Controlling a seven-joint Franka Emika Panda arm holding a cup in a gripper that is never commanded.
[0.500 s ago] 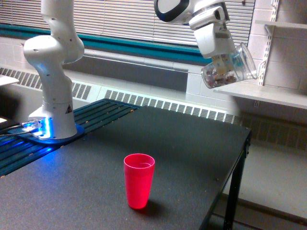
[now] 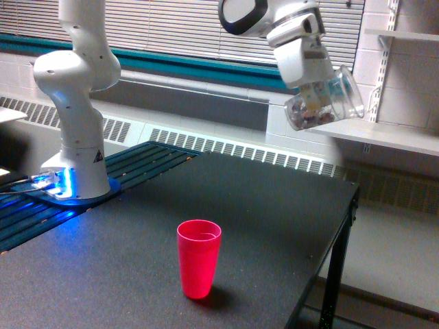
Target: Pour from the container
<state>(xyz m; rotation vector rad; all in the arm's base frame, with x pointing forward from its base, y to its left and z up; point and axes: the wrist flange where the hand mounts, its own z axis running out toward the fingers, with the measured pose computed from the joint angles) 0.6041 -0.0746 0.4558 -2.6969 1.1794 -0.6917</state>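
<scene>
Exterior view: gripper (image 2: 317, 88) clenched around the clear plastic container (image 2: 325, 101), held high above the black table (image 2: 274, 199), well up and toward the view's right of the red cup (image 2: 199, 258). Tipped partly sideways, small brownish contents pooled at its base. Not yet over the cup, so probably still carrying toward the pour.

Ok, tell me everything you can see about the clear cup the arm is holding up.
The clear plastic container is a see-through, beaker-like cup with a wide mouth. The end effector holds it high in the air, toward the exterior view's right, well above the black table and up and to the right of the red cup. It is tipped steeply onto its side, and small brownish pieces lie against its lower end. Only the end effector touches it; how the fingers grip it is hidden.
</scene>
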